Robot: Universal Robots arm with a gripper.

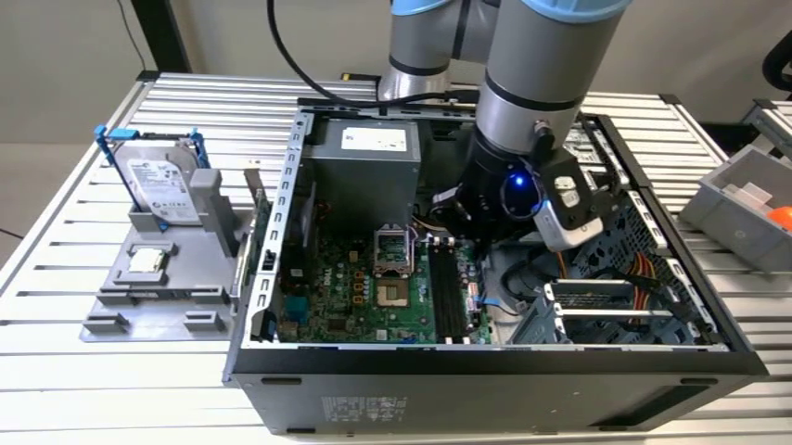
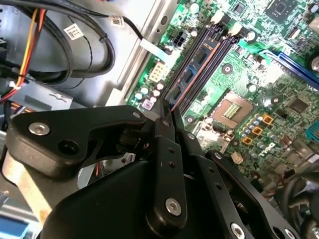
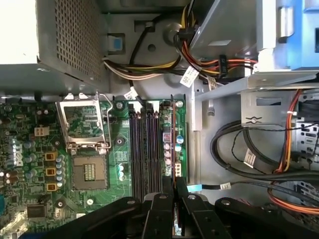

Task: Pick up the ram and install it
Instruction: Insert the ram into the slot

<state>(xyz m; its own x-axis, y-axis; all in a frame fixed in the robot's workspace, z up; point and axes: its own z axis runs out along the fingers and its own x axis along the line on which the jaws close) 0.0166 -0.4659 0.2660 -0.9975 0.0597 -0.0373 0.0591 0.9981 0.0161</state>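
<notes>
Even bright light; glare on white patch; tool foreground soft.

A slatted metal worktable (pale grey, ribbed lengthwise) spans the room, backed by a plain beige wall.

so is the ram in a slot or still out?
Still out. The ram is held on edge above the motherboard, with the hand at its near end.
</notes>
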